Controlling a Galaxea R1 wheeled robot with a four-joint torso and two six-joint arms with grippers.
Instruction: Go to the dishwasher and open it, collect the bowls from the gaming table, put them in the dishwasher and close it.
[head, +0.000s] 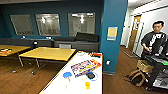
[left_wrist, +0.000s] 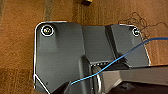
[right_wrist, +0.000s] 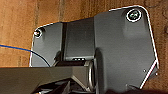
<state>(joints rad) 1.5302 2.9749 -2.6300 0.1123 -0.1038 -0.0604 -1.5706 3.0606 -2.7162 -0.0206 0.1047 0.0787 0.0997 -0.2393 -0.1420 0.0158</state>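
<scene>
The long white-topped desk (head: 75, 80) with its yellow edge is seen ahead in the head view, its long axis running from 6 o'clock up toward 12 o'clock, slightly tilted toward 1. 2 blue bowls rest on it: 1 (head: 67, 74) near the middle, and 1 with a dark inside (head: 91, 75) at its 3 o'clock, just on the near side of a colourful game box (head: 83, 67). A small yellow cup (head: 87, 85) stands nearer. For this step, the approach is best judged square to the desk's near end, stopping with both bowls within reach. Whether either hand is open cannot be told; nothing is seen held. A person (head: 153, 42) stands at 3 o'clock.
</scene>
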